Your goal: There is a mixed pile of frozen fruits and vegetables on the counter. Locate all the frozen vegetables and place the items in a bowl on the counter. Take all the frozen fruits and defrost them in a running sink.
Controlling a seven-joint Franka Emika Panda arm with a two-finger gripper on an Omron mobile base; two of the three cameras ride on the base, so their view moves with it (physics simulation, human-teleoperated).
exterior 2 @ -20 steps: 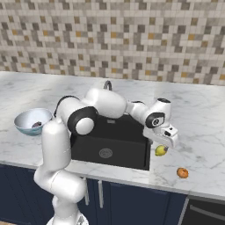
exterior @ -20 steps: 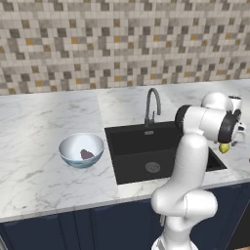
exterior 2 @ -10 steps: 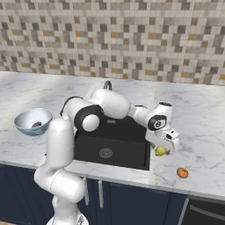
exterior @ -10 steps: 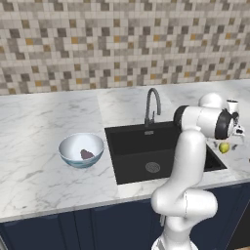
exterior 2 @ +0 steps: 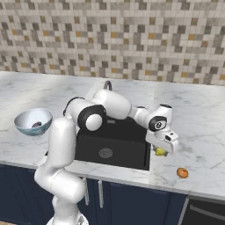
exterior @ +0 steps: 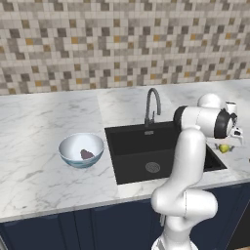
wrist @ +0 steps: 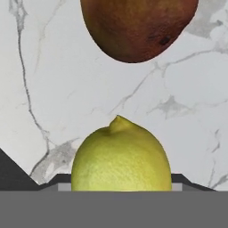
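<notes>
Here the hand point(exterior 2: 161, 148) hangs low over the white marble table point(exterior 2: 202, 132), just past the right edge of the black sink point(exterior 2: 115, 139), with the arm bent out over the basin. In the right base view it sits at about 2 to 3 o'clock from the drain point(exterior 2: 105, 153). Directly beneath it is the yellow-green ball point(exterior 2: 159, 151), which seems to rest on the marble at the sink's rim; in the left base view the same ball point(exterior: 224, 148) shows just under the hand point(exterior: 236, 136), at 3 o'clock from the faucet point(exterior: 152, 105). Through the hand view the ball point(wrist: 121, 156) looms large at 6 o'clock, pale and lemon-shaped with a small nub on top. Whether the fingers are apart or pressed onto the ball I cannot tell, since the ball hides the tips.

The orange-brown piece point(exterior 2: 182, 172) lies on the table at about 4 o'clock from the ball, near it but apart, close to the front edge. In the hand view it appears at 12 o'clock as a rounded reddish-brown lump point(wrist: 138, 24), cut off by the frame.

The pale blue-white bowl point(exterior: 81, 150) stands on the table well apart from the hand, at 9 o'clock from the sink. Inside it lies the dark purple-brown lump point(exterior: 87, 155), resting on the bowl's floor; it shows too in the right base view point(exterior 2: 37, 125) inside the bowl point(exterior 2: 33, 121).
</notes>
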